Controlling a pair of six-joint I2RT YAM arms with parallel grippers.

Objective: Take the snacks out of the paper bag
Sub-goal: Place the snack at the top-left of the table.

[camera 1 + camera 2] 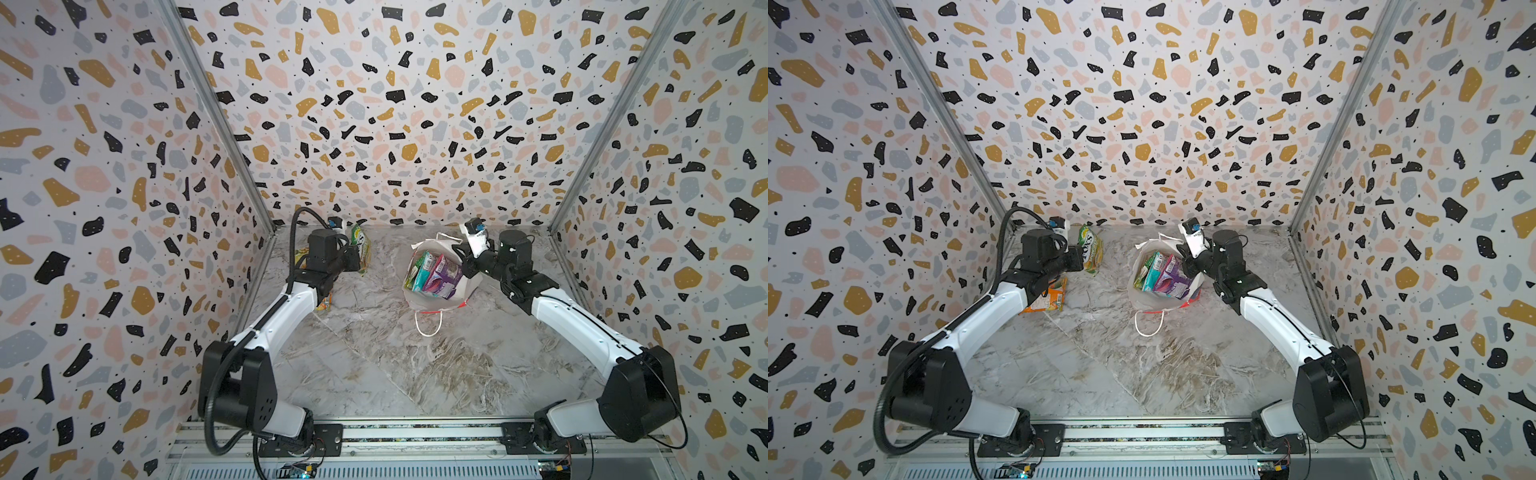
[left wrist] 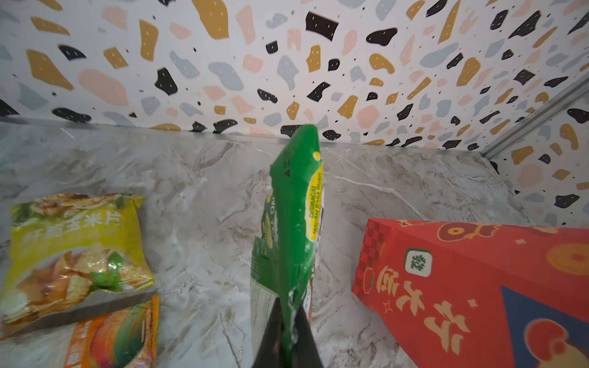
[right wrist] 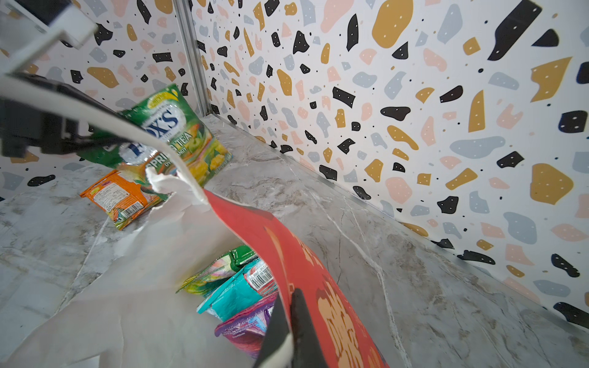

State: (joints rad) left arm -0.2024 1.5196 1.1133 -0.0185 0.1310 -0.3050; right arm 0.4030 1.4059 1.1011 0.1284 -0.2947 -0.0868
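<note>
Now left gripper (image 2: pixel 288 310) pinches the FOX'S packet (image 2: pixel 294 207); right gripper (image 3: pixel 290 298) clamps the paper bag (image 3: pixel 306 255).

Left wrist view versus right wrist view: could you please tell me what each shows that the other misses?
Only the left wrist: the yellow packet on the table. Only the right wrist: the teal packet and purple packet inside the paper bag, and the right end effector shut on its rim. Both: that bag, the orange packet, and the FOX'S packet held by the left end effector.
</note>
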